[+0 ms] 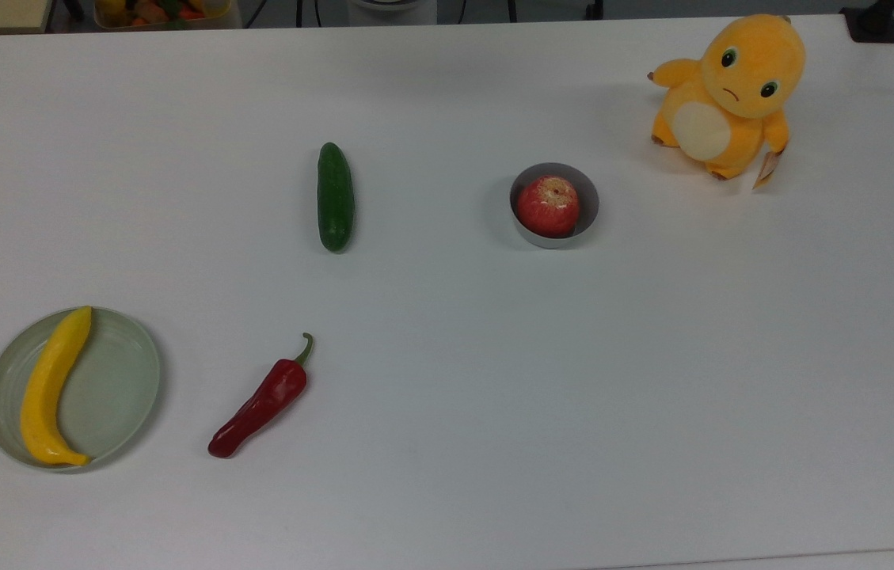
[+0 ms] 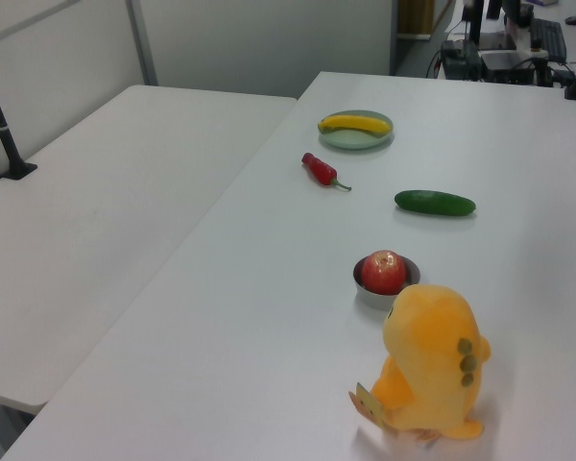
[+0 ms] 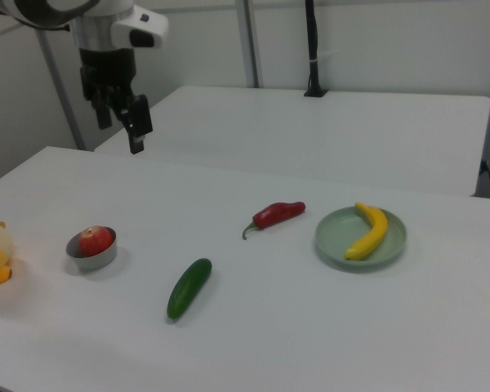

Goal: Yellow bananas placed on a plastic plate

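Note:
The yellow banana (image 1: 51, 388) lies curved along the left part of the pale green plastic plate (image 1: 114, 388) near the top view's lower left corner. In the left view the banana (image 2: 353, 123) rests on the plate (image 2: 357, 141) at the far end of the table. The right view has the banana (image 3: 369, 231) on the plate (image 3: 335, 238) at its right. My gripper (image 3: 120, 131) hangs high above the table at the right view's upper left, far from the plate, open with nothing between its fingers.
A red chili pepper (image 1: 260, 402) lies right of the plate in the top view. A dark green cucumber (image 1: 334, 197) sits mid-table, a small grey bowl (image 1: 587, 226) holds a red apple (image 1: 546, 205), and an orange plush toy (image 1: 724, 95) stands at the upper right.

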Available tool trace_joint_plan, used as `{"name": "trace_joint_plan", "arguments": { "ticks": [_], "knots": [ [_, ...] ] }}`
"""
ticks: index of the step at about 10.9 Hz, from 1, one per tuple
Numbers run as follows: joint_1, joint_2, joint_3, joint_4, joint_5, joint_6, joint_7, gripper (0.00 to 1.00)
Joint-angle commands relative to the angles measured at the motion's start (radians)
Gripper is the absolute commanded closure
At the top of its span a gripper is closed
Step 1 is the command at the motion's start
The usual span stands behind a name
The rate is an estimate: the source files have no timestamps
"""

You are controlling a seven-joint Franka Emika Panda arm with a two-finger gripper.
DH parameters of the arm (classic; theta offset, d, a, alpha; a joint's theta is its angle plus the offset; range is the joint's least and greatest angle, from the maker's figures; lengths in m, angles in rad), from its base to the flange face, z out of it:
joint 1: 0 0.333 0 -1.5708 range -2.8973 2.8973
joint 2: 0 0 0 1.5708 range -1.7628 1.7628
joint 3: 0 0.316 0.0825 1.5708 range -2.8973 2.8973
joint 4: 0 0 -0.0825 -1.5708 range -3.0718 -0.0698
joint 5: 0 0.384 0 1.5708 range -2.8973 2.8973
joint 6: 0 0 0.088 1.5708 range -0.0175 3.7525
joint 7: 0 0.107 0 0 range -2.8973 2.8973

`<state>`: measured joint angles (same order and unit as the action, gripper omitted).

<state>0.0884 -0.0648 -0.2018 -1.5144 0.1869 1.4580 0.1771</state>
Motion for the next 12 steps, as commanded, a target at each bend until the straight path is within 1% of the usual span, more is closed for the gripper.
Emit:
{"name": "trace_joint_plan", "arguments": {
  "ticks": [1,3,4,5,6,8,12],
  "knots": [
    [0.022,-0.009,0.045,-0.075,-0.006,0.12,0.007,0.0],
    [-0.048,0.017,0.166,-0.081,-0.046,0.194,-0.065,0.0],
    [-0.08,0.029,0.212,-0.089,-0.063,0.212,-0.097,0.0],
    [-0.087,0.034,0.241,-0.104,-0.085,0.257,-0.129,0.0],
    [-0.087,0.034,0.242,-0.119,-0.09,0.274,-0.166,0.0],
    [-0.087,0.045,0.24,-0.113,-0.087,0.275,-0.228,0.0],
    [-0.09,0.045,0.234,-0.112,-0.081,0.274,-0.226,0.0]
  ]
}}
